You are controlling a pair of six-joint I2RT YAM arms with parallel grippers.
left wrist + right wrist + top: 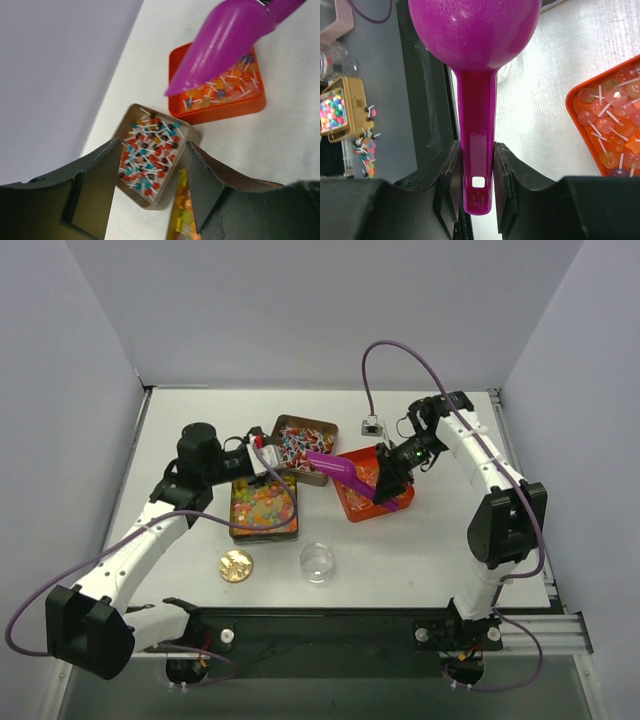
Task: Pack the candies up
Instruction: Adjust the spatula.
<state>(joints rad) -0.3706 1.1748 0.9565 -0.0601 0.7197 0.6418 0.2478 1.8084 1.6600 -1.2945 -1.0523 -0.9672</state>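
Many candies point(147, 172) just below the spread, empty left gripper point(154, 145); right gripper point(477, 148) pinching purple scoop point(475, 30).

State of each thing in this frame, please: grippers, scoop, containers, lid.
left gripper: open, holding nothing.
right gripper: shut on the purple scoop handle.
purple scoop: held aloft; contents not visible.
brown tin: uncovered, holds candies.
square tin: uncovered, holds gummy candies.
orange tray: holds stick sweets.
gold lid: off, flat on the table.
clear jar: appears open and empty.
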